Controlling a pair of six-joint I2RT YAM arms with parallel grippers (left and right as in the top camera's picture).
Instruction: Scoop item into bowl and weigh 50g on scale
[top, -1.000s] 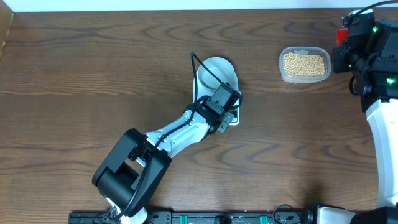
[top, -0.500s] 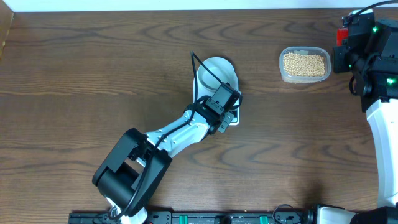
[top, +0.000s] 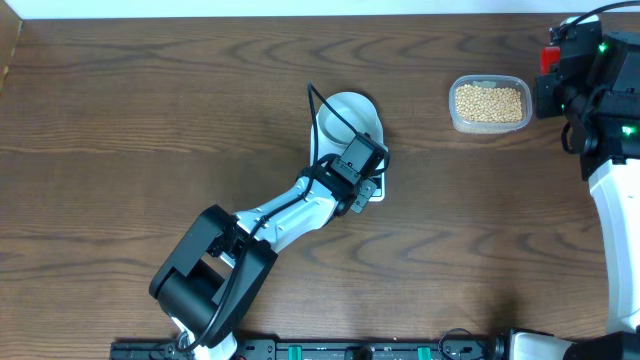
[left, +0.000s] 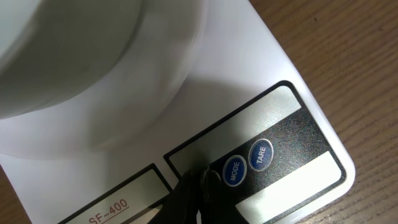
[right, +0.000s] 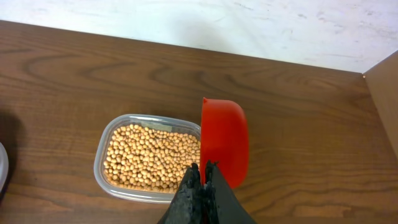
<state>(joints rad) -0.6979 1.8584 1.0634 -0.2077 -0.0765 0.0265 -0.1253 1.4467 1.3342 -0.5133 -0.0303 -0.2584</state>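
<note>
Toward the table's (top: 150, 120) right end, a clear tub (right: 99, 163) of beans (right: 152, 158) sat well apart from the bowl (top: 347, 118), which rested on the scale (left: 249, 68). With its arm stretched diagonally across the wood, the left gripper (left: 199, 186), fingers pressed together, pointed down just beside the scale's blue MODE button (left: 233, 171). Just beside the tub, the right gripper (right: 202, 180) clamped a red scoop (right: 225, 140) turned on edge.

smooth white scale (left: 245, 68), glossy plastic scoop (right: 224, 140)

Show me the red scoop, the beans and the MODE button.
red scoop (right: 225, 140), right wrist view, side of its cup.
beans (right: 149, 158), right wrist view, middle of the heap.
MODE button (left: 234, 171), left wrist view, its centre.
</note>
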